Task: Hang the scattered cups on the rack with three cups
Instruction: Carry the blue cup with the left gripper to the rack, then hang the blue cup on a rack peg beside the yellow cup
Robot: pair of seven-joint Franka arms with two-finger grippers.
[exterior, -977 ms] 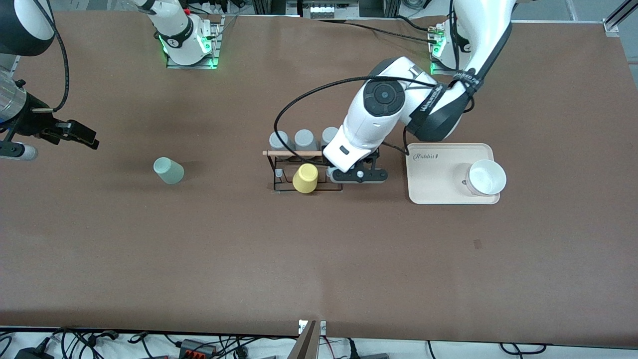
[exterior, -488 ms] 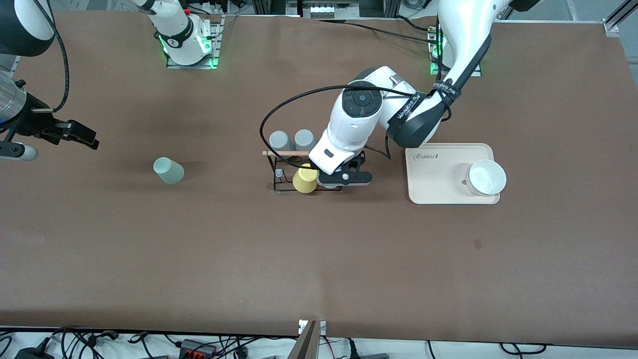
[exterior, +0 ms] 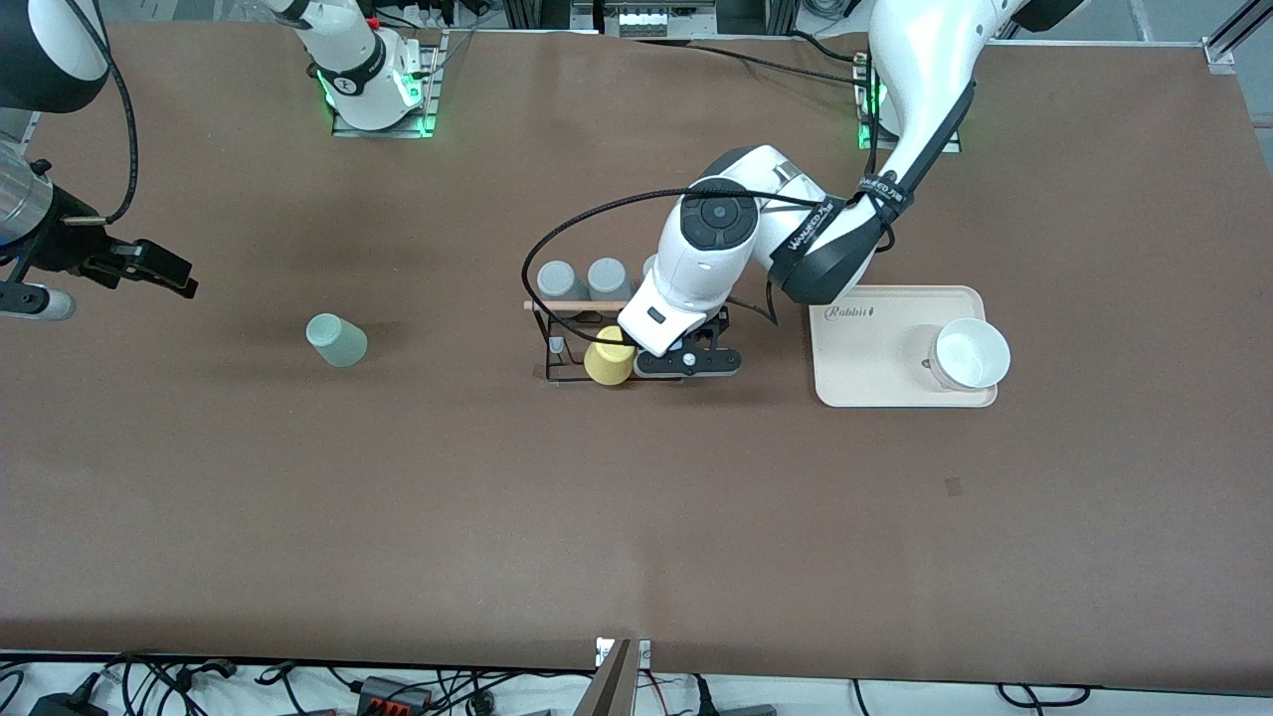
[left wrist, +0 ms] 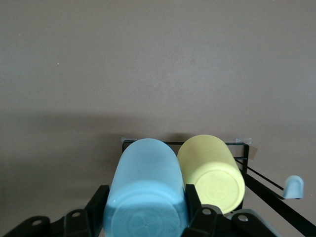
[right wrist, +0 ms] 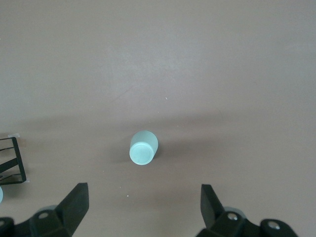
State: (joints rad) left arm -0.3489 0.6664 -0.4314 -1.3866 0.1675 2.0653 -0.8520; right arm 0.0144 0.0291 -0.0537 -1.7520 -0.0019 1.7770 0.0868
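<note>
- Overall, the brown table [exterior: 636,497] carried a cream tray [exterior: 865,368] toward the left arm's end, with a white cup [exterior: 970,353] standing on it.
- The left arm reached from its base down to the rack [exterior: 569,343], a black wire stand with a wooden rod [exterior: 577,305] across its top.
- The left gripper [left wrist: 143,219] sat over the rack's end nearest the tray, its fingers [left wrist: 193,202] clamped on either side of the light blue cup [left wrist: 145,195], which lay just beside the yellow cup [exterior: 609,360] on the rack.
- Grey cups [exterior: 582,279] stood on the rack's row farther from the front camera.
- The right gripper [right wrist: 143,207] waited with its jaws wide apart and empty, up over the table toward the right arm's end.
- The sage green cup [exterior: 336,340] stood upside down on the bare table, well apart from the rack and toward the right arm's end.
</note>
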